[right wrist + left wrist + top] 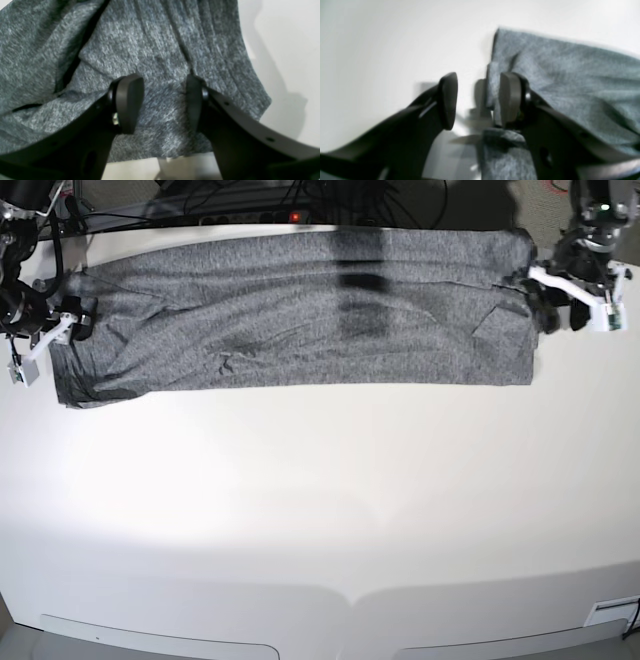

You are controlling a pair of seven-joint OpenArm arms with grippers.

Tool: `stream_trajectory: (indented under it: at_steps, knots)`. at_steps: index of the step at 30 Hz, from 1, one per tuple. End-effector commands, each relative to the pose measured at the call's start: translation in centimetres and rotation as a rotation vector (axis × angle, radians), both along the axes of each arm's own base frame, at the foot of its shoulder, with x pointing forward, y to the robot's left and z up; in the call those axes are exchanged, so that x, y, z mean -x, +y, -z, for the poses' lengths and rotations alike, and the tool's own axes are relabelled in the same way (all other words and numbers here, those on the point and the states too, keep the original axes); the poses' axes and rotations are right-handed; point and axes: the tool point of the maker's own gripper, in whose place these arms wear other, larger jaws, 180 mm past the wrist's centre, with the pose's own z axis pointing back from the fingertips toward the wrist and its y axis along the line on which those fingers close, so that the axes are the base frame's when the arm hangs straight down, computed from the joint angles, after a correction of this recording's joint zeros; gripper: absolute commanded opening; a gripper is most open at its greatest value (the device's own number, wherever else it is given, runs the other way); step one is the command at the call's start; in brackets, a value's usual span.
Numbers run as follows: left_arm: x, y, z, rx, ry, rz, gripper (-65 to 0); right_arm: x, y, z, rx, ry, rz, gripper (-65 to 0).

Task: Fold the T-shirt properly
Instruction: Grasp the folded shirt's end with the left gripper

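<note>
The heather-grey T-shirt (300,310) lies stretched in a long band across the far part of the white table (320,510). My left gripper (549,306) is at its right end in the base view. In the left wrist view the gripper (479,98) is open, one fingertip (510,97) over the shirt's edge (557,75), the other over bare table. My right gripper (66,323) is at the shirt's left end. In the right wrist view it (162,102) is open just above the wrinkled fabric (150,50), holding nothing.
Dark cables and equipment (250,200) run behind the table's far edge. The table's front edge has a rounded lip (350,600). White table surface stretches between the shirt and the front edge.
</note>
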Motion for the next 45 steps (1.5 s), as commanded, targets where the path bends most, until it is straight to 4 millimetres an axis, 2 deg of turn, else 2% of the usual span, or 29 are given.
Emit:
stream_trajectory:
  at_steps: [1, 3, 5, 9, 12, 17, 23, 32, 38, 41, 45]
  knots:
    - [-0.3, 0.1, -1.4, 0.033, -0.041, 0.032, -38.4, -1.0, -0.9, -1.4, 0.027, -0.044, -0.008, -33.5]
    - [0.2, -0.1, -1.9, 0.082, -0.035, 0.089, -38.4, -1.0, -0.9, -1.4, 0.027, -0.044, -0.008, -33.5]
    - [0.9, -0.1, -1.6, 0.088, -0.006, 0.125, -38.4, -1.0, -0.9, -1.4, 0.027, -0.043, -0.008, -33.5]
    - [1.6, 0.7, 1.1, 0.123, 0.069, 0.124, -38.4, -1.0, -0.9, -1.4, 0.027, -0.040, -0.008, -33.5]
    - [1.7, 0.8, 2.9, 0.234, 0.107, 0.134, -38.4, -0.6, -0.9, -1.2, 0.027, -0.021, -0.009, -33.5]
    - [1.2, 0.3, 4.0, 0.504, 0.139, 0.099, -38.4, -0.4, -0.9, -1.1, 0.027, -0.005, -0.011, -33.5]
    - [1.7, 0.6, 5.7, 0.595, 0.166, 0.033, -38.4, -0.2, -0.8, -1.0, 0.026, 0.007, -0.012, -33.5]
    - [2.7, -1.9, 5.3, 0.761, 0.207, 0.068, -38.4, -0.2, -0.8, -1.0, 0.026, 0.006, -0.012, -33.5]
    - [2.8, -3.4, 3.7, 0.890, 0.192, 0.116, -39.0, -0.2, -0.8, -1.0, 0.026, 0.005, -0.012, -33.5]
    - [2.8, -3.5, 3.7, 0.894, 0.191, 0.115, -39.0, -0.2, -0.8, -1.0, 0.026, 0.006, -0.012, -33.6]
    - [2.7, -4.7, 4.3, 0.908, 0.190, 0.105, -39.0, -0.2, -0.8, -1.0, 0.026, 0.006, -0.012, -33.5]
